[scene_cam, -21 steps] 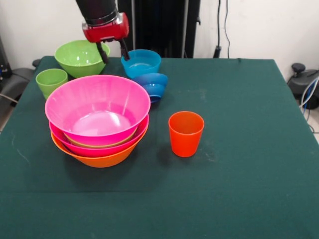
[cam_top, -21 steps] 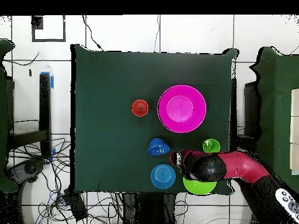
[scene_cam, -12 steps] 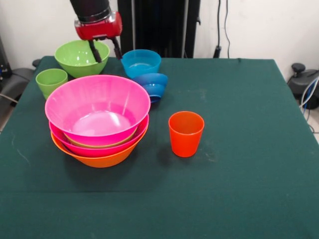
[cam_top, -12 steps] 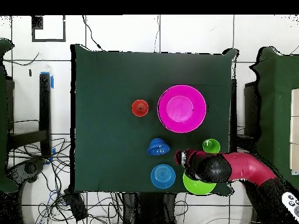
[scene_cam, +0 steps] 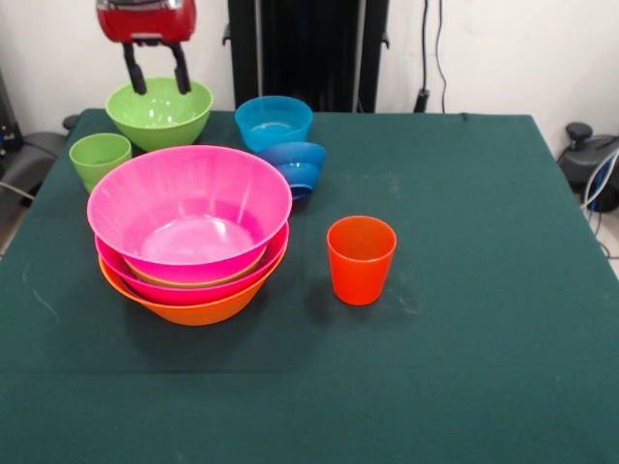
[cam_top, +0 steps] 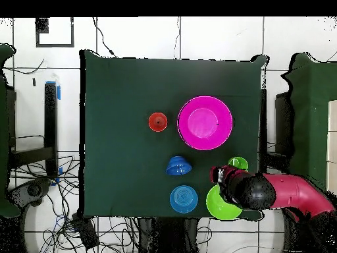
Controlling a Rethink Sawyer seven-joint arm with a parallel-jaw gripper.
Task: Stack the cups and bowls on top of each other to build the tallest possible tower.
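The tower (scene_cam: 189, 227) stands at the left: an orange bowl (scene_cam: 184, 309) lowest, a pink bowl on it, a greenish rim, then a second pink bowl (cam_top: 205, 122) on top. A green bowl (scene_cam: 160, 111) sits upright at the back left. My gripper (scene_cam: 157, 85) hangs open just above it, holding nothing, and also shows from overhead as the gripper (cam_top: 219, 176) over the green bowl (cam_top: 220, 204). A light green cup (scene_cam: 100, 155) stands left of the tower. The orange-red cup (scene_cam: 361, 259) stands alone to its right.
A light blue bowl (scene_cam: 274, 121) stands upright behind the tower. A dark blue bowl (scene_cam: 295, 164) lies tipped in front of it. Seen from overhead, the arm (cam_top: 293, 194) reaches in from the right past the table's edge.
My gripper has risen and moved left in the front view, from the gap between the green and light blue bowls to above the green bowl. Bowls and cups have not moved.
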